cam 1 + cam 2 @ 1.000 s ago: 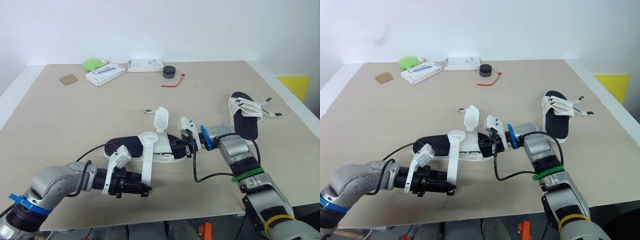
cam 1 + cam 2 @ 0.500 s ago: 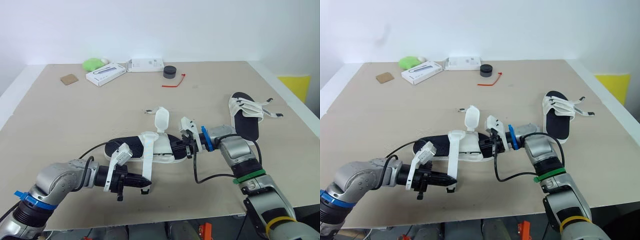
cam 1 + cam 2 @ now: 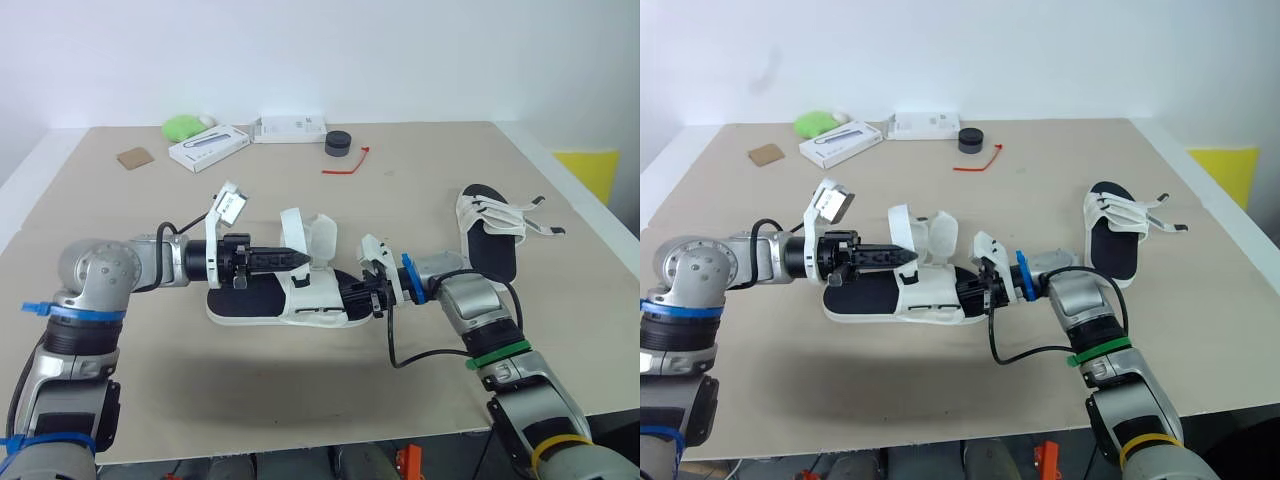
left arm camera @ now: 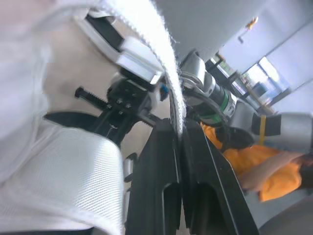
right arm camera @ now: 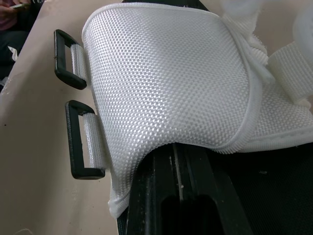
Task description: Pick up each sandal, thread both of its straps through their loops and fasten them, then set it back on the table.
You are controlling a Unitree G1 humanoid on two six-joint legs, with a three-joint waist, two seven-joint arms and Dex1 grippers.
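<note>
**Strap raised, loop to be met**

The near sandal [image 3: 262,300] is found at the middle of the bench [image 3: 420,180]. Its mesh flap [image 5: 161,73] is reached under from the right side by the right pincer [image 3: 348,294], whose fingers are pressed together beneath it. One strap [image 3: 292,228] is pinched in the left pincer [image 3: 300,257] and held up over the sole. For clean threading, the strap end should be kept flat and untwisted. It should be lined up with one of the black loops [image 5: 59,58] and fed through while the flap is held taut. The second sandal [image 3: 490,232] is seen well apart, to the right.
</note>
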